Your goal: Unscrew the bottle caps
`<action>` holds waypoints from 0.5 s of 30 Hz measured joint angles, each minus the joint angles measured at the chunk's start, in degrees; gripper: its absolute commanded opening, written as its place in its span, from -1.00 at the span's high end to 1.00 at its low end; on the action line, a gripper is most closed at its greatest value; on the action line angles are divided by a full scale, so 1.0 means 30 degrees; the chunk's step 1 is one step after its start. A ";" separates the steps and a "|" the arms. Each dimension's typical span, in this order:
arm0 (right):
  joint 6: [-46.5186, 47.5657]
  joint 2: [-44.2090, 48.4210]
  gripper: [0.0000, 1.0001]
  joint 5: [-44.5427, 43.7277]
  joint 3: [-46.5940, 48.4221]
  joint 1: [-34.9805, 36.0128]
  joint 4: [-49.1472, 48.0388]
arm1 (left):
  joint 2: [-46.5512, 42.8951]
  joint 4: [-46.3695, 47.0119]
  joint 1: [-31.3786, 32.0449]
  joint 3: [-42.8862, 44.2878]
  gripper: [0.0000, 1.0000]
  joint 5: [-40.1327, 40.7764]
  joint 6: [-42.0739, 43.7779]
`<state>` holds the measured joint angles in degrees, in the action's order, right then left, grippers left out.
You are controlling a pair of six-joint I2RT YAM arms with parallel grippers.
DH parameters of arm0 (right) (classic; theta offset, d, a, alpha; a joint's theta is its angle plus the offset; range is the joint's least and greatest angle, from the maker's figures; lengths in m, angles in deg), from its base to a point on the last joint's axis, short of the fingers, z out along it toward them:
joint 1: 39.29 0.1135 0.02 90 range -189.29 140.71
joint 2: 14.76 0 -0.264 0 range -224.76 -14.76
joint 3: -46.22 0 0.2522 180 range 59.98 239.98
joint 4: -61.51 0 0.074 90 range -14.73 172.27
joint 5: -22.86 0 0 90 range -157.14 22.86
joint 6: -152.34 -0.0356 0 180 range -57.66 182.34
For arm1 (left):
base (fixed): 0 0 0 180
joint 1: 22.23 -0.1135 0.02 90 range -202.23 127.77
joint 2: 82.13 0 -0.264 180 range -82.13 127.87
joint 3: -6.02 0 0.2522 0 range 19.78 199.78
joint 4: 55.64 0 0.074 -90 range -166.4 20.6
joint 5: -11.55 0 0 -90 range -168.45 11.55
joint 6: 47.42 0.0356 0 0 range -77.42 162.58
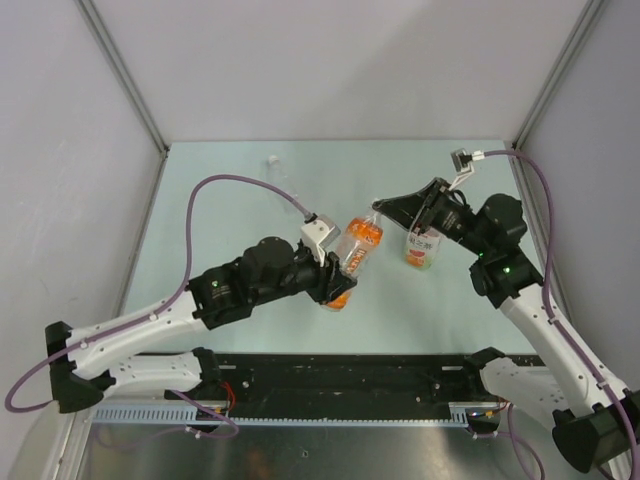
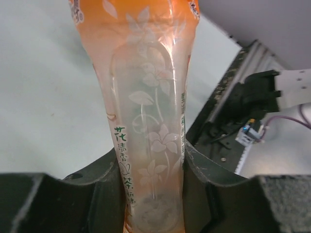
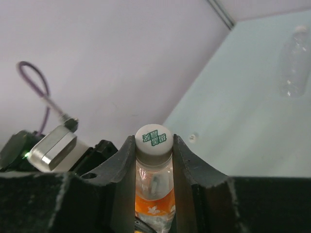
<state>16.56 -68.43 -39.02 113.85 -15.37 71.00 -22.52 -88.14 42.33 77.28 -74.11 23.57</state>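
Seen only from left wrist: left end effector (image 2: 150,199) clamped on orange bottle (image 2: 146,97), bottom centre. Only from right wrist: white cap (image 3: 154,138) flanked by right end effector (image 3: 154,148), centre, grip closed on bottle. Upper right, blurred clear bottle (image 3: 293,63) on surface (image 3: 243,126)

— How is the orange bottle (image 2: 146,121) finished?
— Glossy translucent plastic is seen, flower-printed; the bottle cap (image 3: 154,139) is rendered in smooth white plastic.
— And the fingers (image 2: 82,199) of the left gripper (image 2: 150,155)?
— Matt, grainy black plastic is shown; the table (image 1: 230,200) is seen smooth and matt.
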 measured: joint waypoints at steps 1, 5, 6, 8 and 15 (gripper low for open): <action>-0.0262 0.0219 1.00 0.0539 -0.0284 -0.0197 -0.0984 | -0.0204 0.0576 -0.0131 -0.0153 1.00 -0.0787 -0.0015; -0.1450 0.0648 1.00 0.2113 -0.1297 -0.0882 -0.4495 | -0.0532 0.2033 -0.0415 -0.0423 1.00 -0.2885 -0.0073; -0.1821 0.0670 1.00 0.2528 -0.1574 -0.1042 -0.5523 | -0.0576 0.2426 -0.0481 -0.0517 1.00 -0.3410 -0.0117; -0.2528 0.0656 1.00 0.3213 -0.2076 -0.1297 -0.7380 | -0.0648 0.2922 -0.0546 -0.0663 1.00 -0.4087 -0.0182; -0.3548 0.0634 0.61 0.4408 -0.2463 -0.1515 -1.0469 | -0.1202 0.4080 -0.0568 -0.1151 1.00 -0.5144 -0.0182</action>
<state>5.91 -66.53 -25.80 106.46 -19.92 39.59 -26.12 -75.90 40.62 73.83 -89.54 23.03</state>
